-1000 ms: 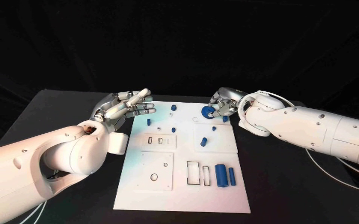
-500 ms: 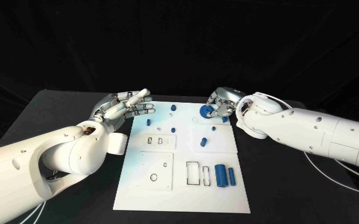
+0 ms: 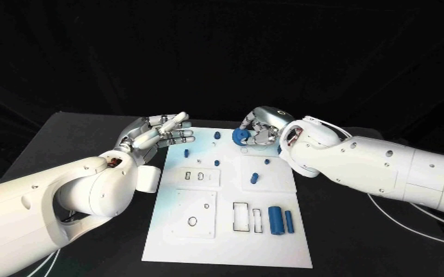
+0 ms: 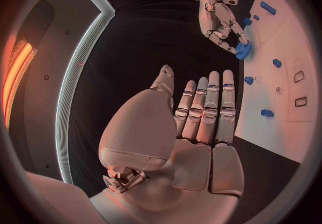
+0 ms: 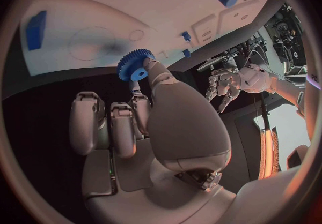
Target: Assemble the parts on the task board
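Observation:
My right hand (image 3: 262, 126) hangs over the far edge of the white task board (image 3: 226, 226) and pinches a blue gear (image 3: 240, 137) (image 5: 136, 65) between thumb and fingertips. My left hand (image 3: 155, 131) (image 4: 195, 127) hovers off the board's far left corner, fingers spread, holding nothing. Small blue pegs (image 3: 217, 134) (image 3: 186, 152) (image 3: 215, 161) stand on the board's far half, and a blue slanted piece (image 3: 253, 177) lies near the middle. Two blue cylinders (image 3: 274, 217) (image 3: 289, 222) lie at the near right. The left wrist view shows the right hand with the gear (image 4: 242, 49).
Raised white panels with slot and hole cutouts (image 3: 197, 176) (image 3: 192, 220) (image 3: 245, 216) cover the board's near half. Black table (image 3: 56, 142) surrounds the board on all sides. My right forearm (image 3: 370, 165) lies along the board's right side.
My right hand has carried the blue gear up and to the left, over the board's far edge. My left hand has stayed in place.

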Action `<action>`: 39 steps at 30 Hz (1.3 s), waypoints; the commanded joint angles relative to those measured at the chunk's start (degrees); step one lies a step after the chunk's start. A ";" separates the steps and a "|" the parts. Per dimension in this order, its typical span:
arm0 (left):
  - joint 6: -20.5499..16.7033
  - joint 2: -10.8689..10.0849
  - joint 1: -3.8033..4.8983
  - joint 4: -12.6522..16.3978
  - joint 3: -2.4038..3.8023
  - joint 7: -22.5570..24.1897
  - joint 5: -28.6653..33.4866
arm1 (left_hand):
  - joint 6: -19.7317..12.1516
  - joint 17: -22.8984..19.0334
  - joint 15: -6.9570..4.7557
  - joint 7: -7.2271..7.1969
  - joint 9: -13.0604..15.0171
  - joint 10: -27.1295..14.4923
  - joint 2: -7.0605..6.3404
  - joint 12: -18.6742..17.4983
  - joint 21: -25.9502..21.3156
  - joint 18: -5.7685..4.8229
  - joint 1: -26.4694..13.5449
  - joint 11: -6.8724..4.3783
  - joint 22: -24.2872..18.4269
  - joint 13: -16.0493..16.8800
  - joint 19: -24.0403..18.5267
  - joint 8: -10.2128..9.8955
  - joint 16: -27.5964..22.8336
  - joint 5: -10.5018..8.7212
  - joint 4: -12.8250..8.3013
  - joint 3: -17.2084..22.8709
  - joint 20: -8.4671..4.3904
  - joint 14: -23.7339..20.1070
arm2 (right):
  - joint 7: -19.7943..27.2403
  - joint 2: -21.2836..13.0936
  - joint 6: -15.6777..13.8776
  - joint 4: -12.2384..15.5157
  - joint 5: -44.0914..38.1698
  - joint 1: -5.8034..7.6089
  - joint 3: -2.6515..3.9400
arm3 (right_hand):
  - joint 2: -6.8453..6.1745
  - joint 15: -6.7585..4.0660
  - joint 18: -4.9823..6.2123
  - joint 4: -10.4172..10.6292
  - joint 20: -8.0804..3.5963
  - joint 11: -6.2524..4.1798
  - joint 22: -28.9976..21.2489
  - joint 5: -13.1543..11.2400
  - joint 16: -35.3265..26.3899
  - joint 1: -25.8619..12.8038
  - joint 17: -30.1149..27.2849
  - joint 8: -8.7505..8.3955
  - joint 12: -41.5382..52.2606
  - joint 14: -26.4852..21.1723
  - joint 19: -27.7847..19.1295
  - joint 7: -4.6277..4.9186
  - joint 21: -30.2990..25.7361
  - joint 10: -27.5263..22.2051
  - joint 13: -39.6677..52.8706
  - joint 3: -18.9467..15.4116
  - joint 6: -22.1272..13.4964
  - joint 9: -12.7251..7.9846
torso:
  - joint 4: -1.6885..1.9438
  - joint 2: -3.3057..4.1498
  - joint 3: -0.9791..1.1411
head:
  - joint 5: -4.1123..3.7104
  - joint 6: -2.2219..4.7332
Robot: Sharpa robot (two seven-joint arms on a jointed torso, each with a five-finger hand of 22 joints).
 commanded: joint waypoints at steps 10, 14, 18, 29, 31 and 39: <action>1.08 0.30 0.07 0.06 0.05 0.26 -0.28 | -0.04 0.06 0.07 0.24 -0.04 -0.18 0.01 -0.20 0.03 0.27 0.37 0.27 -0.06 -0.06 0.30 -0.38 -0.40 0.19 -0.29 -0.08 -0.03 0.39 | -2.53 6.83 -1.94 -2.28 -6.74 -0.07 -0.06 | 0.46 -0.29 -1.10 -0.09 -0.15 -0.11 0.84 -0.11 0.23 -0.14 12.47 0.11 0.46 5.39 0.82 -1.14 0.88 0.50 2.77 1.01 1.52 0.97 | 0.12 0.12 -0.04 | 0.21 -0.20; 1.12 0.40 0.07 0.03 0.05 0.25 -0.28 | -0.04 0.06 0.07 0.24 -0.04 -0.18 0.01 -0.20 0.03 0.27 0.37 0.27 -0.06 -0.06 0.30 -0.38 -0.40 0.19 -0.29 -0.08 -0.03 0.39 | -2.59 8.50 -1.74 -3.50 -6.90 -0.50 -0.12 | 0.42 -0.30 -1.14 -0.03 -0.17 -0.10 1.03 -0.26 0.21 -0.27 12.42 0.00 0.46 5.37 0.91 -1.11 1.02 0.49 2.79 1.32 1.51 0.96 | 0.15 0.12 -0.01 | 0.28 -0.30; 1.15 0.52 0.07 -0.02 0.05 0.25 -0.28 | -0.04 0.06 0.07 0.24 -0.04 -0.18 0.01 -0.20 0.03 0.27 0.37 0.27 -0.06 -0.06 0.30 -0.38 -0.40 0.19 -0.29 -0.08 -0.03 0.39 | -2.61 9.89 -1.22 -4.51 -6.95 -0.91 -0.18 | 0.20 -0.27 -1.14 0.02 -0.17 -0.04 1.06 -0.43 0.21 -0.47 12.40 -0.23 0.47 5.37 0.91 -1.03 1.02 0.46 2.82 1.63 1.34 0.91 | 0.22 0.10 0.02 | 0.41 -0.40; 1.21 0.59 0.07 -0.09 0.05 0.22 -0.28 | -0.04 0.06 0.07 0.24 -0.04 -0.18 0.01 -0.20 0.03 0.27 0.37 0.27 -0.06 -0.06 0.30 -0.38 -0.40 0.19 -0.29 -0.08 -0.03 0.39 | -2.59 11.70 0.07 -5.80 -6.73 -1.54 -0.34 | -0.07 -0.21 -1.12 0.12 -0.15 0.04 0.98 -0.75 0.17 -0.80 12.31 -0.50 0.43 5.35 0.83 -0.94 0.93 0.38 2.82 2.05 1.22 0.86 | 0.05 0.14 0.06 | 0.52 -0.46; 1.22 0.60 0.07 -0.10 0.05 0.22 -0.28 | -0.04 0.06 0.07 0.24 -0.04 -0.18 0.01 -0.20 0.03 0.27 0.37 0.27 -0.06 -0.06 0.30 -0.38 -0.40 0.19 -0.29 -0.08 -0.03 0.39 | -2.66 11.91 0.25 -6.02 -6.72 -1.59 -0.38 | -0.11 -0.20 -1.11 0.13 -0.15 0.05 0.96 -0.77 0.16 -0.84 12.29 -0.53 0.42 5.35 0.82 -0.92 0.91 0.36 2.82 2.09 1.19 0.85 | 0.07 0.11 0.06 | 0.50 -0.49; 1.19 0.60 0.07 -0.14 0.05 0.19 -0.28 | -0.04 0.06 0.07 0.24 -0.04 -0.18 0.01 -0.20 0.03 0.27 0.37 0.27 -0.06 -0.06 0.30 -0.38 -0.40 0.19 -0.29 -0.08 -0.03 0.39 | -2.63 12.15 1.04 -6.44 -6.66 -1.73 -0.47 | -0.87 -0.03 -1.10 0.45 -0.03 0.27 0.96 -1.02 0.12 -1.75 12.18 -1.07 0.24 5.32 0.74 -0.68 0.84 0.13 2.71 2.46 0.82 0.74 | 0.04 0.11 0.04 | 0.57 -0.63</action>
